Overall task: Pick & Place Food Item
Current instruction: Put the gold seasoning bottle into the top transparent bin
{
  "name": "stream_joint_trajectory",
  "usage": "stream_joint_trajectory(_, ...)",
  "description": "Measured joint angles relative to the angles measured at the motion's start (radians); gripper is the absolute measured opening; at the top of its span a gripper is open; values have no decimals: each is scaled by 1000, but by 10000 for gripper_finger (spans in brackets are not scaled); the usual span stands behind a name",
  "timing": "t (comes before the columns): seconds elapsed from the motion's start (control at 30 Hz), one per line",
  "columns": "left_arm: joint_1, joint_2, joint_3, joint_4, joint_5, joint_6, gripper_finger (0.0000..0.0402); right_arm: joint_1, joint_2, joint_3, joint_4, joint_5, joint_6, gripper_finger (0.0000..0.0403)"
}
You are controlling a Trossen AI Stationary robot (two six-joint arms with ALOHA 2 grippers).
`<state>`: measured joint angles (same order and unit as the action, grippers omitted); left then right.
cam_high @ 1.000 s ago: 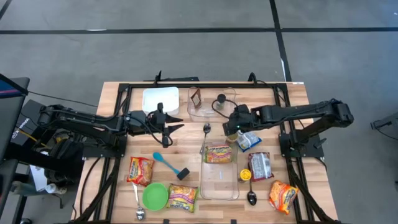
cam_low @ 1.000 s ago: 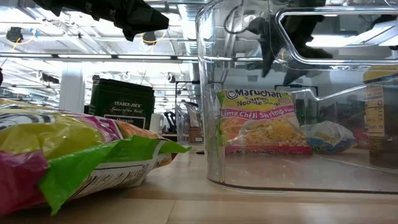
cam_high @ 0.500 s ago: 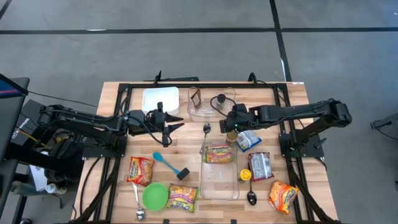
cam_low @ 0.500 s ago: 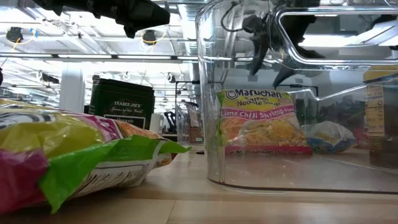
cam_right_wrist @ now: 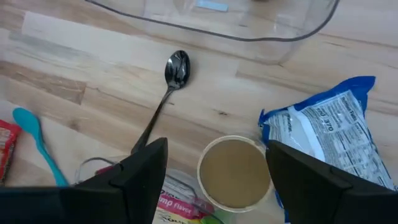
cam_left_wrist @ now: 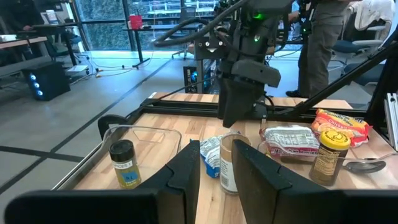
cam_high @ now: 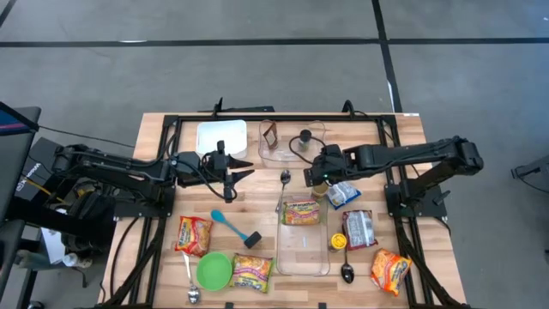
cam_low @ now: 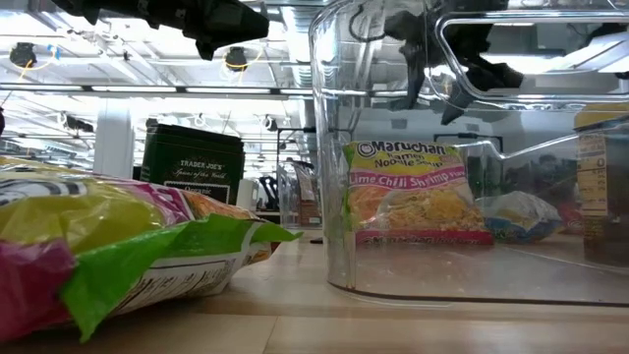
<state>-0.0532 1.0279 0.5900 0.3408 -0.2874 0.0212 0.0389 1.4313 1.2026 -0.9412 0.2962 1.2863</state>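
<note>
Wooden table (cam_high: 163, 129), tan-lidded jar (cam_right_wrist: 235, 172) directly beneath the spread right tool (cam_right_wrist: 214, 165).

From up high I get flat, even light over the wooden table (cam_high: 163, 129), with only soft, short shadows under the arms. At table height I'm looking into bright ceiling lamps (cam_low: 59, 54), so the arms overhead go nearly black, the clear container (cam_low: 462, 147) throws glare and bends what lies behind it, and the nearest noodle packet (cam_low: 108, 251) is badly out of focus. My left wrist camera faces a bright window wall (cam_left_wrist: 93, 25).
</note>
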Motion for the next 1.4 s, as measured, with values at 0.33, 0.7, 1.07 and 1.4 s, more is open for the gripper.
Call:
stream_joint_trajectory(0.33, 0, 0, -1, 25, 0, 0, 88, -2, 179, 223, -256, -1, 42, 266)
stream_joint_trajectory(0.7, 0, 0, -1, 28, 0, 0, 88, 1, 350, 444, -419, -12, 103, 266)
stream_joint_trajectory(1.07, 0, 0, -1, 43, 0, 0, 88, 24, 358, 446, -447, -11, 146, 281)
stream_joint_trajectory(1.4, 0, 0, -1, 44, 0, 0, 88, 26, 358, 446, -488, -9, 181, 381)
